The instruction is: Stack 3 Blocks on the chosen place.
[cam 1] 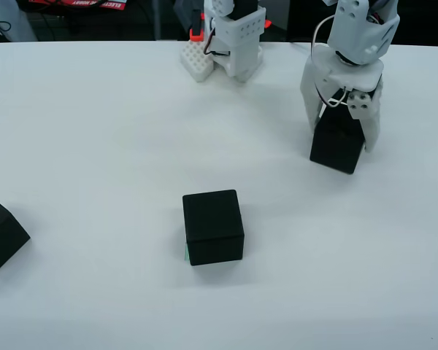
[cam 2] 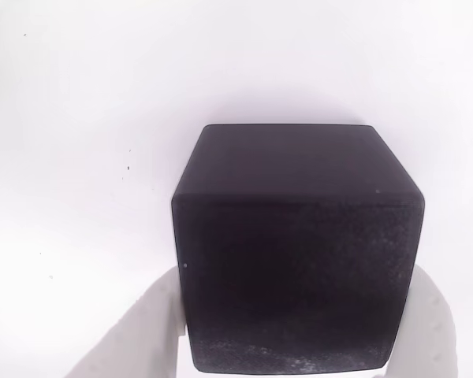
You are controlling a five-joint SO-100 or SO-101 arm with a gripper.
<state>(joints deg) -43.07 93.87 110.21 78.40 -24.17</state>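
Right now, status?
Gripper shut on far-right block. Centre block sits over green patch. Third block at left edge. Path between looks clear.

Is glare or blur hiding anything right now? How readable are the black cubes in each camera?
View from above: even light, faint soft shadows, sharp; the centre cube shows its edges, with a green sliver at its lower left. The pincer straddles the far cube. View riding on the pincer: table washed out near white, white fingers soft-edged, the cube dark but its edges readable.
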